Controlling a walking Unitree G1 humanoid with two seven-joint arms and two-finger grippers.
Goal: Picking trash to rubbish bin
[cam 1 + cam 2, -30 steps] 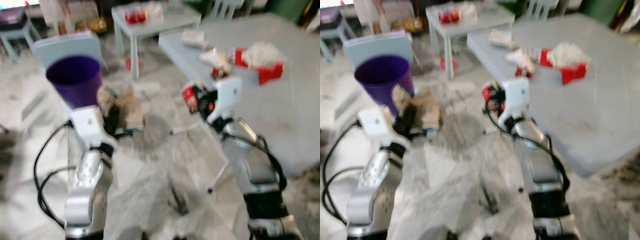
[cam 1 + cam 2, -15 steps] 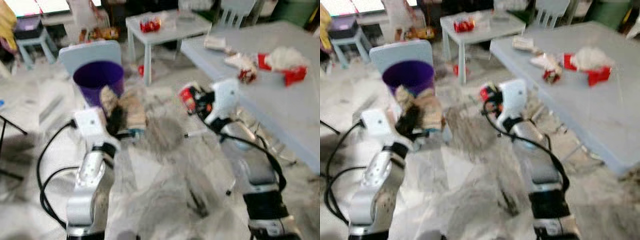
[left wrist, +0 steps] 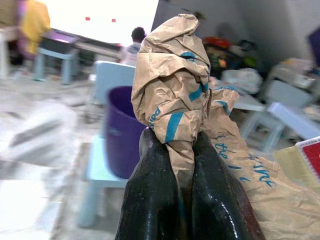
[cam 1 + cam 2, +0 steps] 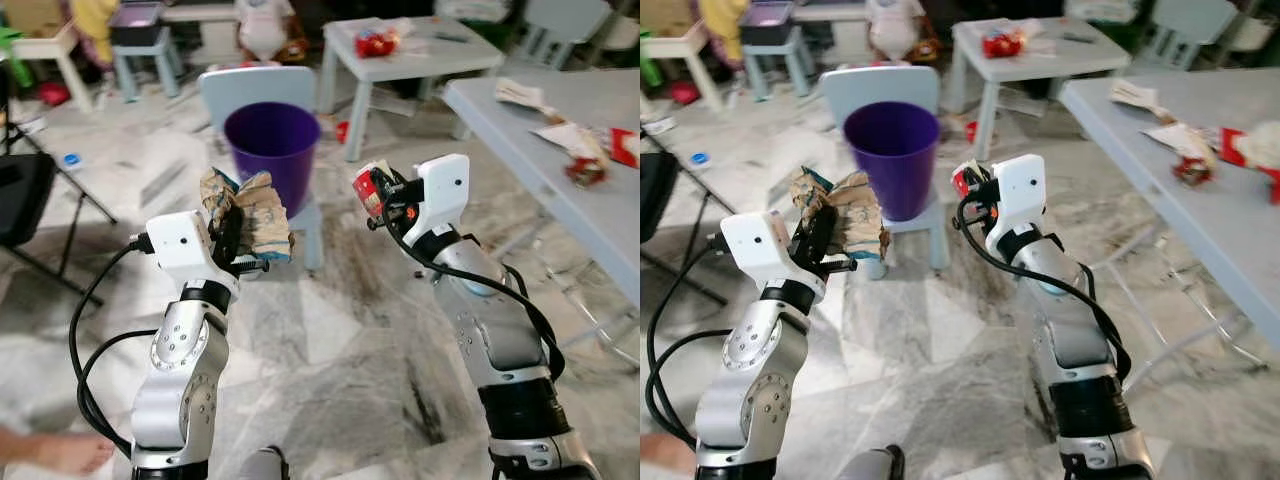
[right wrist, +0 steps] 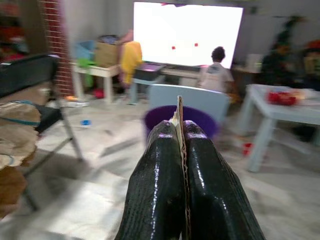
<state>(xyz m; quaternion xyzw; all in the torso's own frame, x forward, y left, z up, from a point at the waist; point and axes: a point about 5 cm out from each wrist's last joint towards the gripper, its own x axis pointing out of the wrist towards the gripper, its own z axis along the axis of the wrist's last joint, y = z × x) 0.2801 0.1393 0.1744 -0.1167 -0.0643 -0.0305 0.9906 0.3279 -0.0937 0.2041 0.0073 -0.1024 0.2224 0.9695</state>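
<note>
Left eye view now shows purple bin (image 4: pixel 272 150) nearer, centred.

left pincer (image 4: pixel 236 222) clamped, right pincer (image 4: pixel 377 192) clamped, arms raised

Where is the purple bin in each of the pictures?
Left eye view: the purple bin stands top middle, on a pale blue chair.
Right eye view: top, left of middle.
Left wrist view: behind the crumpled brown paper bag held in the left gripper.
Right wrist view: straight ahead, beyond the right gripper.
Shared landmark: the pale blue chair under the bin.
</note>
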